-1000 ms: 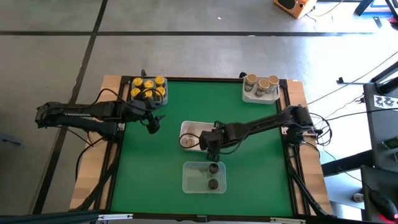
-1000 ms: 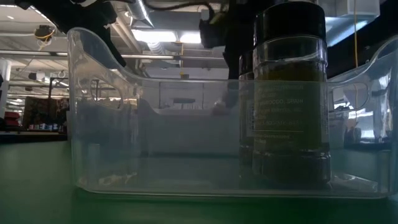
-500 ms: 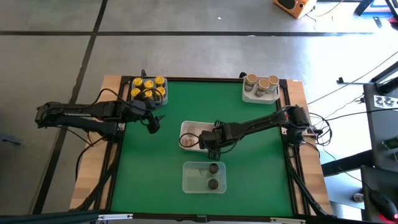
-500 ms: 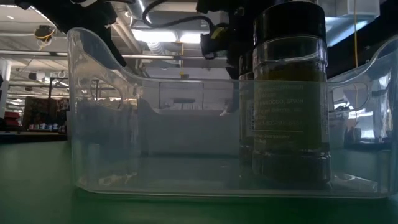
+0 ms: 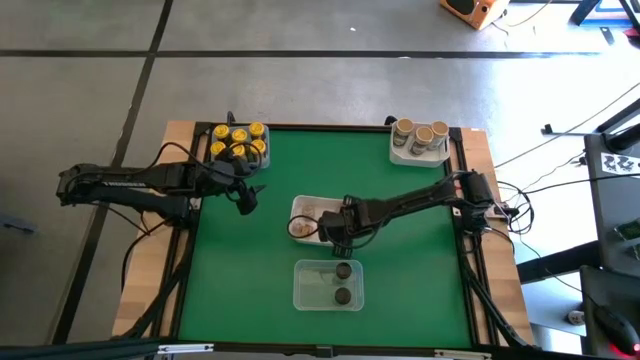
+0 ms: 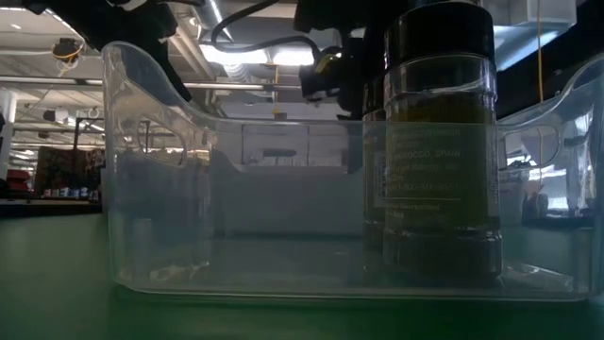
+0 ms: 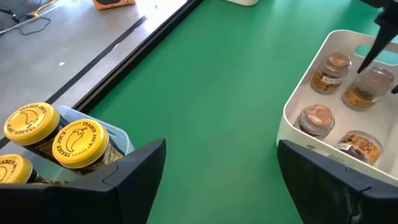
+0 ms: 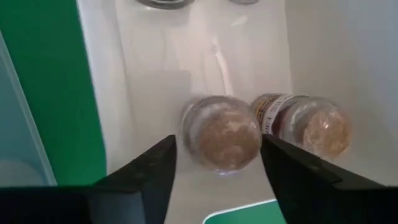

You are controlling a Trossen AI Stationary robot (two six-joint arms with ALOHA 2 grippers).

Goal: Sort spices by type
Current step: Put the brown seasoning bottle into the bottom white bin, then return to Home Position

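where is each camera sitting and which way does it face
High: overhead, straight down on the green table; both arms show.
Low: at table height, looking level through the clear bin.
Left wrist: on the left arm, past its open fingers, toward the white tray.
Right wrist: on the right arm, down between open fingers into that tray, shared with the left wrist.
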